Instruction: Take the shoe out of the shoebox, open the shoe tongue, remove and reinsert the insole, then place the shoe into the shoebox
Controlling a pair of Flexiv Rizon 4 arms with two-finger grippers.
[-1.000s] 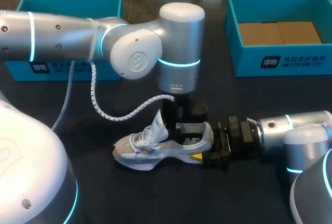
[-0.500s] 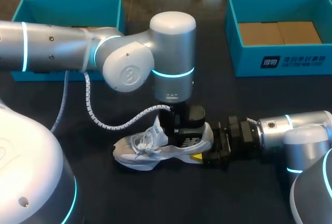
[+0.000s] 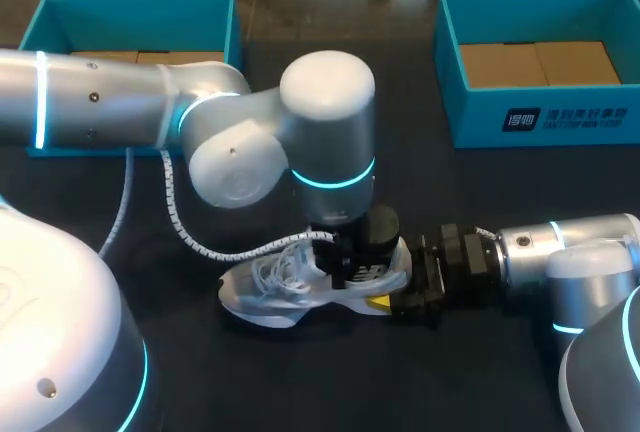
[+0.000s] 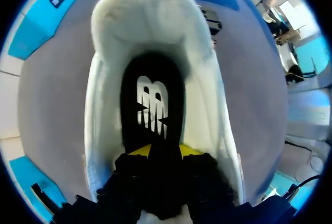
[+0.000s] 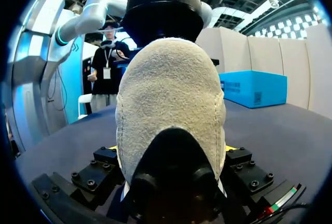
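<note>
Shoe is sitting upright, right gripper pinching its heel; left gripper is reaching inside onto its insole, grip state indiscernible.

The left arm stretched from the frame's left edge to centre, wrist vertical, left gripper pointing straight down. The right arm lay low from the lower right, right gripper clamped on the heel of the shoe.
</note>
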